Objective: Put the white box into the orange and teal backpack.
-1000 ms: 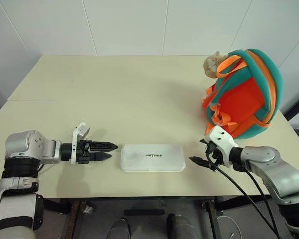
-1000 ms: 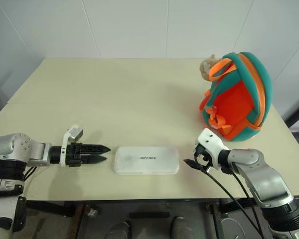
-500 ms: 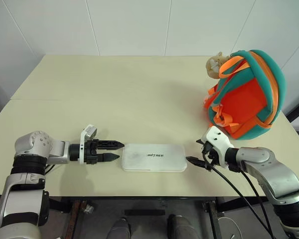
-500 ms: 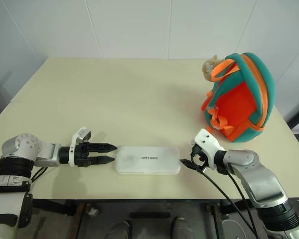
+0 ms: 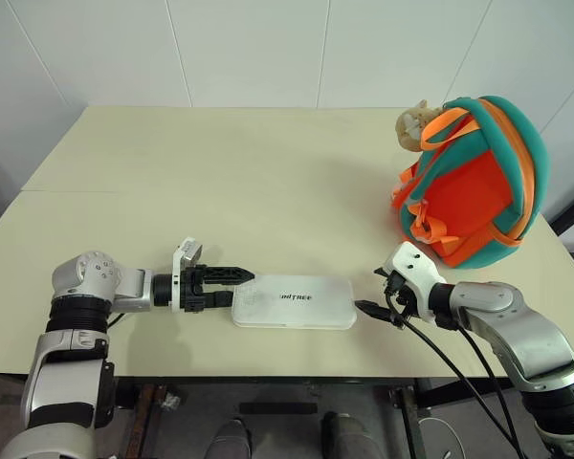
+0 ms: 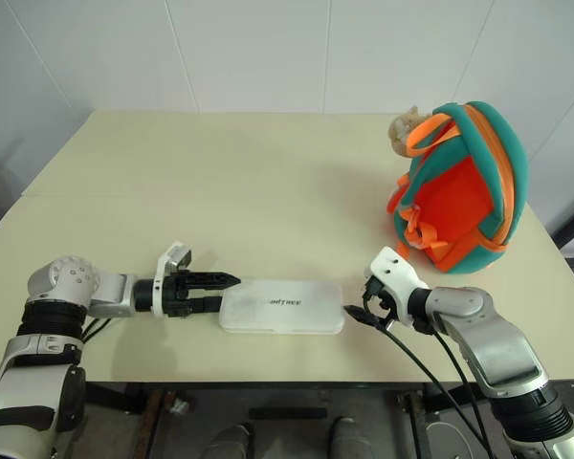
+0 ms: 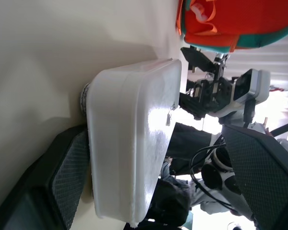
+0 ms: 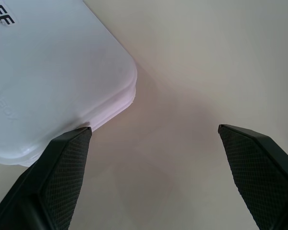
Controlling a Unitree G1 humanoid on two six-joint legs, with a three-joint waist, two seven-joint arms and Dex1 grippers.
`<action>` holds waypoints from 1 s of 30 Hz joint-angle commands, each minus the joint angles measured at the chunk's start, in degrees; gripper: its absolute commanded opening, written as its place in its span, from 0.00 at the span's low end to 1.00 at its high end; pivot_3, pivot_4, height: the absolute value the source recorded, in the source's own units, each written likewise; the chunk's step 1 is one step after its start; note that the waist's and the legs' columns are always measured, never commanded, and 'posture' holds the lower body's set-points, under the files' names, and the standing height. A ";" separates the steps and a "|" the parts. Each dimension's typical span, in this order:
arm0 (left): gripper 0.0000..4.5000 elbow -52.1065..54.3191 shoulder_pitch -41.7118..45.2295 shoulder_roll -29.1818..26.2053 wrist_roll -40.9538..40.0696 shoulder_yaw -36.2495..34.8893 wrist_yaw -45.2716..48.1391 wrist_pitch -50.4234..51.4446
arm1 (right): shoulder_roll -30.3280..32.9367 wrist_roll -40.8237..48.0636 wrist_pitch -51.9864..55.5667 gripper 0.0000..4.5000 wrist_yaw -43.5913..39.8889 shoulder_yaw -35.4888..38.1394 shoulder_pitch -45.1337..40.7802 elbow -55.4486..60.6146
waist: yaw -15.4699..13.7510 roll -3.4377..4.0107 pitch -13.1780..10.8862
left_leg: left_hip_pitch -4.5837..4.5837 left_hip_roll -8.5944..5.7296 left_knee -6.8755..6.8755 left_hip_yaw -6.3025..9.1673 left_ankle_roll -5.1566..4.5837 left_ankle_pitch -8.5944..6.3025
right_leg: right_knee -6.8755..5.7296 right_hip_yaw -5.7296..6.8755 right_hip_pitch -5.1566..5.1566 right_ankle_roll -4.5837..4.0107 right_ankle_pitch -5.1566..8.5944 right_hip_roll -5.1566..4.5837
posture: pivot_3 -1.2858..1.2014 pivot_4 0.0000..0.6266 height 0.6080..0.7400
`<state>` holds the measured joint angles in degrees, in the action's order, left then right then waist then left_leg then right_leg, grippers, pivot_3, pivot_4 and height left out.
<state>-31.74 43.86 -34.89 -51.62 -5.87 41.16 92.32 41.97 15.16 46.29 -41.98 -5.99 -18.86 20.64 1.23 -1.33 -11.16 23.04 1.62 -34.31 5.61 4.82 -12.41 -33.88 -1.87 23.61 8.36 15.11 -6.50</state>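
The white box [image 5: 293, 301] lies flat near the table's front edge, its dark lettering facing up. My left gripper [image 5: 235, 288] is open at the box's left end. In the left wrist view that end [image 7: 129, 139] sits between the two fingers [image 7: 69, 177], close against one of them. My right gripper [image 5: 371, 293] is open just off the box's right end. One of its fingertips [image 8: 67, 158] is beside the box's corner [image 8: 62, 72], and bare table shows between the jaws. The orange and teal backpack [image 5: 474, 182] stands at the right, with its beige plush charm [image 5: 413, 122] on top.
The cream table [image 5: 220, 172] stretches wide behind the box and to the left of the backpack. Black cables [image 5: 459, 368] hang from my right wrist over the front edge. White walls close in behind the table.
My left gripper has slid right along the table until its open fingers reach the box's left end. The right gripper has edged left toward the box, which has stayed put. The camera shifted slightly.
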 commanded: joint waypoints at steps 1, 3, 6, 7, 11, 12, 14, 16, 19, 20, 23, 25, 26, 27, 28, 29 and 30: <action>1.00 2.09 -0.46 1.67 1.78 1.02 -0.51 0.04 | -0.51 0.10 -0.48 0.99 0.39 0.17 -0.85 1.65 | -0.01 0.00 0.00 | 0.00 0.00 0.00 0.00 0.00 0.00 | 0.01 0.00 0.00 0.00 0.00 0.00 | 0.52 0.24 1.00; 1.00 3.15 -0.69 2.24 2.53 0.86 -0.54 -0.47 | -0.55 0.12 -0.52 0.99 0.40 0.14 -0.88 1.60 | -0.07 0.00 0.00 | 0.00 0.00 0.00 0.00 0.00 0.00 | 0.01 0.00 0.00 0.01 -0.01 0.00 | 0.52 0.24 1.00; 0.87 3.98 -1.04 3.38 3.90 0.03 -1.11 -2.04 | -0.50 0.07 -0.70 1.00 0.38 0.16 -0.85 1.48 | -0.14 0.00 0.00 | 0.00 0.00 0.00 0.00 0.00 0.00 | 0.02 0.00 0.00 0.02 -0.01 0.00 | 0.52 0.24 1.00; 0.80 4.47 -1.21 3.61 4.16 0.02 -1.01 -2.32 | -0.48 0.04 -0.72 1.00 0.39 0.16 -0.85 1.47 | -0.13 0.00 0.00 | 0.00 0.00 0.00 0.00 0.00 0.00 | 0.02 0.00 0.00 0.02 -0.01 0.00 | 0.52 0.24 1.00; 0.51 6.48 -1.84 4.23 4.68 -0.17 -0.43 -2.86 | -0.34 0.03 -0.75 1.00 0.35 0.30 -0.98 1.44 | 0.01 0.00 0.00 | 0.01 0.00 0.01 0.00 0.01 0.00 | 0.02 0.00 0.01 0.01 -0.01 0.00 | 0.52 0.24 1.00; 0.44 6.92 -1.97 4.35 4.81 -0.29 -0.21 -3.26 | -0.33 -0.02 -0.77 1.00 0.30 0.35 -1.03 1.42 | 0.03 -0.01 0.00 | 0.02 0.00 0.01 0.00 0.01 0.00 | 0.02 0.00 0.02 0.02 -0.01 0.01 | 0.52 0.24 1.00; 0.34 7.68 -2.27 4.58 5.19 -0.62 0.21 -4.49 | -0.39 -0.23 -0.88 1.00 0.23 0.40 -1.02 1.38 | 0.05 -0.01 0.00 | 0.02 0.00 0.01 0.00 0.01 0.00 | 0.04 0.00 0.01 0.00 -0.01 0.00 | 0.52 0.24 1.00; 0.30 8.32 -2.49 4.79 5.59 -1.06 0.62 -5.68 | -0.45 -0.39 -0.97 1.00 0.20 0.45 -1.09 1.31 | 0.09 -0.01 0.00 | 0.01 0.00 0.00 0.00 0.01 0.00 | 0.05 0.00 0.00 -0.02 -0.01 0.00 | 0.52 0.24 1.00; 0.30 8.74 -2.56 5.00 5.13 -2.18 1.37 -6.63 | -0.54 -0.46 -1.04 1.00 0.23 0.74 -1.20 1.34 | 0.17 -0.01 0.00 | 0.01 0.00 -0.03 0.00 0.03 0.01 | 0.05 0.00 0.00 -0.09 -0.02 0.00 | 0.52 0.24 1.00; 0.30 8.98 -2.63 4.95 5.14 -2.25 1.66 -7.14 | -0.58 -0.50 -1.10 1.00 0.31 0.89 -1.23 1.27 | 0.18 -0.01 0.00 | 0.01 0.00 -0.05 -0.01 0.03 0.01 | 0.06 0.00 0.00 -0.11 -0.02 0.00 | 0.52 0.24 1.00; 0.30 9.90 -3.07 4.17 5.55 -0.95 2.78 -8.02 | -0.62 -0.64 -1.33 1.00 0.63 1.46 -1.36 0.96 | 0.19 -0.01 0.00 | 0.02 0.00 -0.07 0.00 0.03 0.02 | 0.08 0.00 -0.01 -0.14 -0.02 0.00 | 0.52 0.24 1.00; 0.30 10.95 -3.72 2.80 6.48 1.53 3.79 -8.20 | -0.66 -0.77 -1.38 1.00 1.09 2.02 -1.54 0.64 | 0.20 -0.01 0.00 | 0.02 0.00 -0.07 -0.01 0.03 0.02 | 0.08 0.00 -0.01 -0.15 -0.02 0.00 | 0.52 0.24 1.00; 0.30 11.40 -3.97 2.12 6.95 2.71 4.36 -8.47 | -0.58 -0.83 -1.48 1.00 1.20 2.26 -1.60 0.46 | 0.20 -0.01 0.00 | 0.02 0.00 -0.07 -0.01 0.03 0.02 | 0.08 0.00 -0.01 -0.15 -0.02 0.00 | 0.52 0.24 1.00; 0.29 11.49 -4.04 1.52 7.18 3.41 4.87 -8.63 | -0.43 -0.93 -1.56 1.00 1.30 2.50 -1.62 0.29 | 0.20 -0.01 0.00 | 0.02 0.00 -0.06 0.00 0.03 0.02 | 0.08 0.00 -0.01 -0.15 -0.02 0.00 | 0.52 0.24 1.00; 0.29 11.46 -3.99 0.91 7.45 4.12 5.29 -8.86 | -0.25 -1.02 -1.69 1.00 1.34 2.71 -1.60 0.15 | 0.20 -0.01 0.00 | 0.02 0.00 -0.06 -0.01 0.03 0.02 | 0.08 0.00 -0.01 -0.16 -0.02 0.00 | 0.52 0.24 1.00; 0.29 11.52 -3.91 0.27 7.74 4.95 5.78 -9.18 | -0.09 -1.10 -1.82 1.00 1.38 2.89 -1.55 0.07 | 0.20 -0.01 0.00 | 0.02 0.00 -0.06 -0.01 0.03 0.02 | 0.09 0.00 -0.01 -0.16 -0.01 0.00 | 0.52 0.24 1.00; 0.29 11.53 -3.85 -0.19 7.93 5.59 6.17 -9.47 | -0.01 -1.15 -1.90 1.00 1.41 2.98 -1.53 0.02 | 0.20 -0.01 0.00 | 0.02 0.00 -0.06 -0.01 0.03 0.02 | 0.10 0.00 -0.01 -0.17 -0.01 0.00 | 0.52 0.24 1.00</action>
<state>-21.02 40.99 -33.27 -47.52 -3.10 48.29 83.06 41.66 14.02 45.50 -41.20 -5.02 -19.66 20.10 1.44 -1.34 -11.15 23.05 1.62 -34.36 5.60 4.86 -12.40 -33.78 -1.88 23.60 8.19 15.10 -6.50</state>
